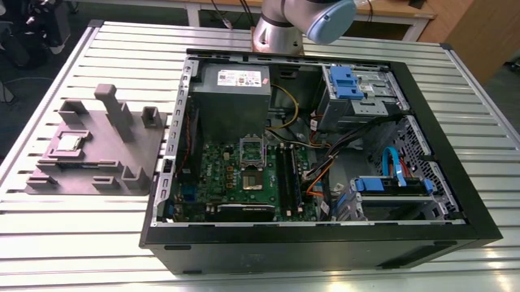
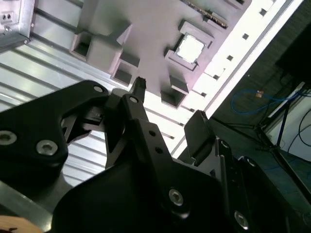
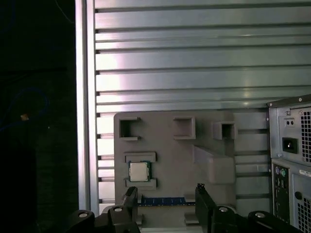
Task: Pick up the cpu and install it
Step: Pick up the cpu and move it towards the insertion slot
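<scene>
Exterior view gives the lay of it: the cpu (image 1: 69,143) sits flat in a shallow recess of the grey plate (image 1: 97,149). That's out on the slatted tabletop (image 1: 65,237) at the exterior view's left, well apart from the socket (image 1: 250,180) on the green motherboard (image 1: 219,164). Upright blocks (image 1: 111,103) crowd the plate around that recess, with a tall one near it. Between plate and board stands the wall of the black computer case (image 1: 284,249), lying on its side with the panel off. Inside it are a grey power supply (image 1: 231,91), blue drive brackets (image 1: 345,82) and loose cables (image 1: 325,164). The arm (image 1: 284,27) rises behind the case. Over to the first wrist view: fingers (image 3: 130,199) spread apart, released, nothing between them, hovering above the plate near the chip and clear of it. A thin blue strip (image 3: 163,200) lies in a slot just beside the cpu's recess.
</scene>
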